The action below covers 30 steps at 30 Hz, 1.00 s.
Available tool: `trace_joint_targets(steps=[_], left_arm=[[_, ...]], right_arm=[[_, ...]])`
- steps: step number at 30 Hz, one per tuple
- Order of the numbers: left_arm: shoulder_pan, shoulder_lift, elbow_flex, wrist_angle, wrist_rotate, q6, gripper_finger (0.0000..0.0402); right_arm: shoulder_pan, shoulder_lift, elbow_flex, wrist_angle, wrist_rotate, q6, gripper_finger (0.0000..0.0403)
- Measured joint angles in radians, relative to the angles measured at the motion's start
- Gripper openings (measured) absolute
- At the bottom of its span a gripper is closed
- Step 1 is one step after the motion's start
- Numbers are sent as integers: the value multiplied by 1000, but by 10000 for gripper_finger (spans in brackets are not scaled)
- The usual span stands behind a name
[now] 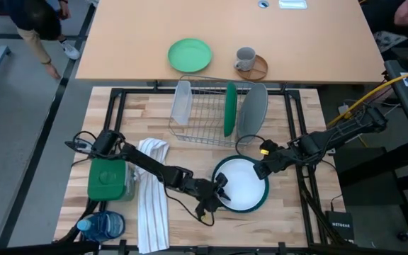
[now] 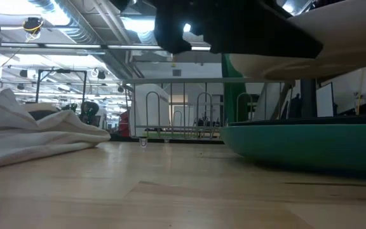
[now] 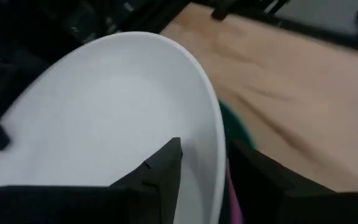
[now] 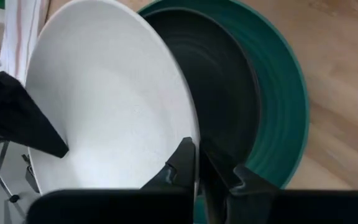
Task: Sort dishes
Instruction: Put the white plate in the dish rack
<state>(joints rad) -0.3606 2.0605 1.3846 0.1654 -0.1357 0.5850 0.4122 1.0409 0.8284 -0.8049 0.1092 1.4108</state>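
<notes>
From above: right gripper (image 1: 261, 170) clamping the edge of a white plate (image 1: 244, 184), left gripper part open around the opposite edge, the plate sitting over a teal plate (image 1: 263, 200) near the table's front edge; green plate (image 1: 229, 109) and grey plate (image 1: 253, 108) standing upright in the wire rack (image 1: 202, 113).

From table height: white plate (image 2: 335, 38) hanging raised above teal plate (image 2: 310, 146).

Through left wrist: fingers (image 3: 160, 171) part open around the white rim (image 3: 213, 134).

Through right wrist: fingers (image 4: 182, 165) gripping white plate (image 4: 104, 99), tilted over charcoal plate (image 4: 219, 93) nested in teal plate (image 4: 284, 93).
</notes>
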Motion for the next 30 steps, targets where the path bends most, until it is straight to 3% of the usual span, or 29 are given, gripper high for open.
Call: trace_joint_targets(steps=[4,10,19,22,30], left_arm=[[-9,0,0,0,-103,62,125],[-11,0,0,-6,-107,74,117],[-43,-1,0,10,-122,203,21],[-57,-1,0,12,-129,233,9],[-90,4,-4,-8,-171,97,7]], right_arm=[[0,0,0,9,-23,21,11],[-1,0,0,48,-60,23,11],[0,0,0,61,-77,22,33],[0,0,0,68,-76,19,38],[0,-1,5,65,-75,-102,41]])
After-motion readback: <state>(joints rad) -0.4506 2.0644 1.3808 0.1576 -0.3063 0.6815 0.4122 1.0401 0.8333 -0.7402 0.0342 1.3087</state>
